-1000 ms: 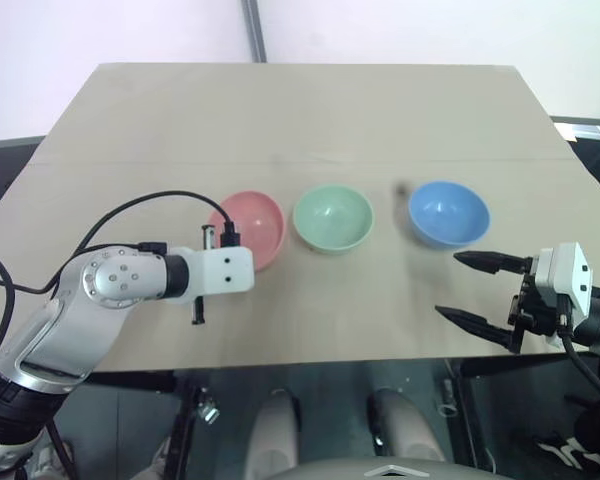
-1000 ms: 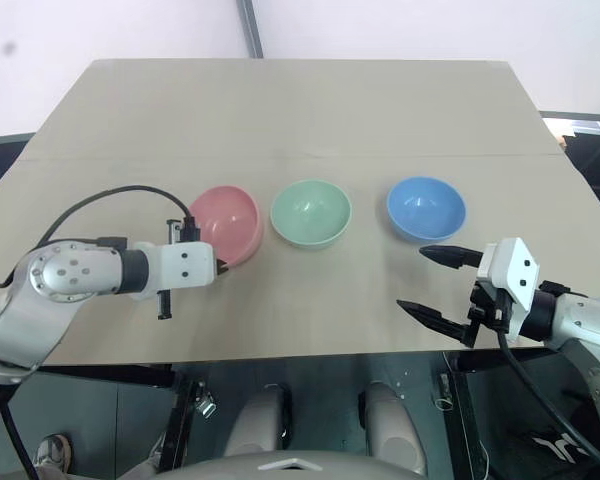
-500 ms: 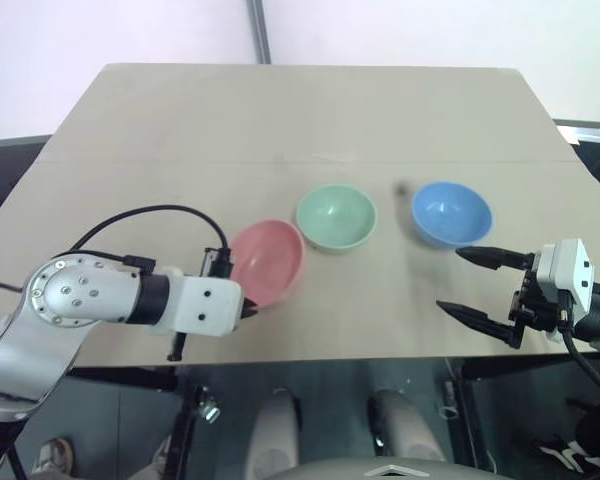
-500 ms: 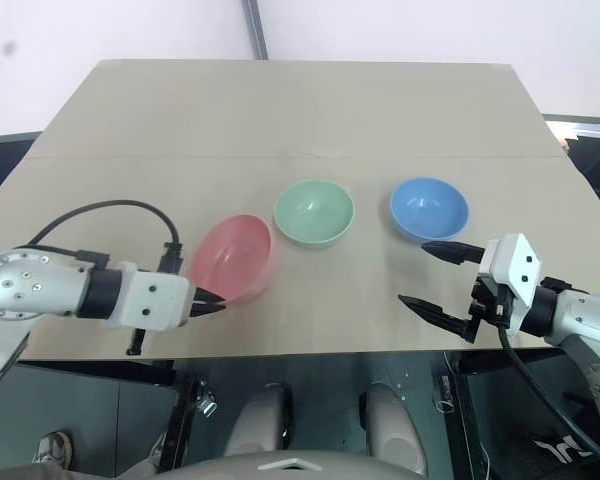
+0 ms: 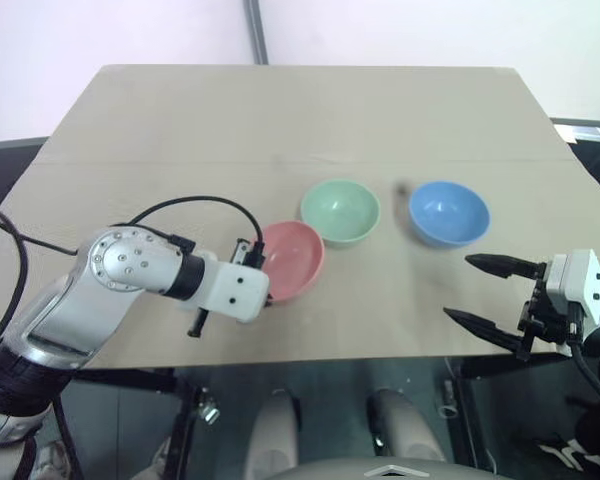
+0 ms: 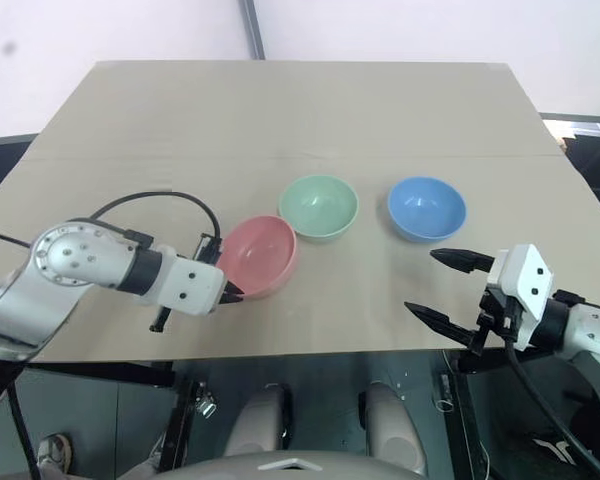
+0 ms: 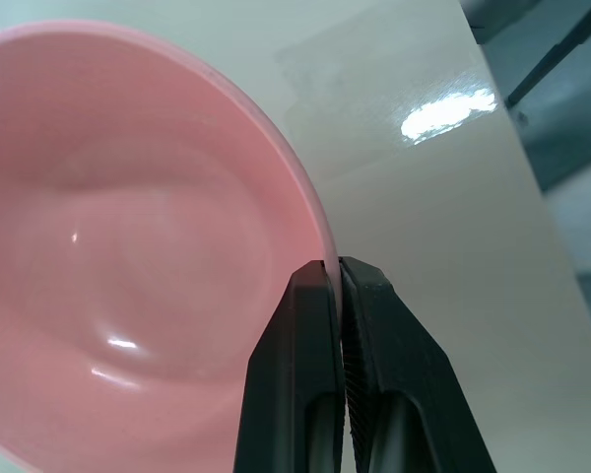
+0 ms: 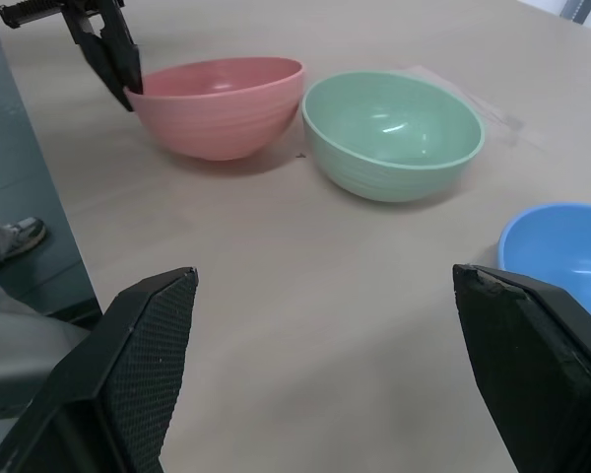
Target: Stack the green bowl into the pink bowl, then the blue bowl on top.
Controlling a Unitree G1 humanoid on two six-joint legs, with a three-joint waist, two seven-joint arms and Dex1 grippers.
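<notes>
The left gripper [image 6: 227, 293], clamped on the pink bowl [image 6: 258, 255], has the green bowl [image 6: 319, 206] just beside it, while the right gripper [image 6: 450, 290] gapes empty.

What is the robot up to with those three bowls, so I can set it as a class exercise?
The left gripper is shut on the near rim of the pink bowl, which sits on the table close beside the green bowl. The blue bowl stands apart, farther right. The right gripper hangs open near the table's front edge, holding nothing. Nothing is stacked yet.
</notes>
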